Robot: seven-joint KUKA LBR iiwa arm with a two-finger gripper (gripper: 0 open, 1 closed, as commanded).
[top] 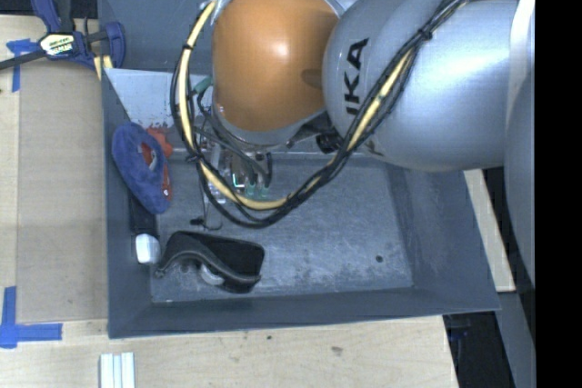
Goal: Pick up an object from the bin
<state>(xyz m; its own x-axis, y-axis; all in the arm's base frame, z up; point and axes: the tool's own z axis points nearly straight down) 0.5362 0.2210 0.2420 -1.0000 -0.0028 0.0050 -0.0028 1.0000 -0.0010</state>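
Note:
My gripper [242,166] hangs under the orange dome over the left middle of the bin, with cables looped round it. Just below it, near the front left, lies a black curved tool [223,256] with a grey handle end. To the gripper's left a blue cloth-like thing [135,164] with an orange-red piece on it rests against the left wall. A small white cap [145,248] sits at the end of a black stick-like thing [138,215] beside the left wall.
A pale sheet [144,94] leans in the bin's back left corner. The large silver arm covers the back right of the bin. The bin floor to the right of the black tool is bare grey metal.

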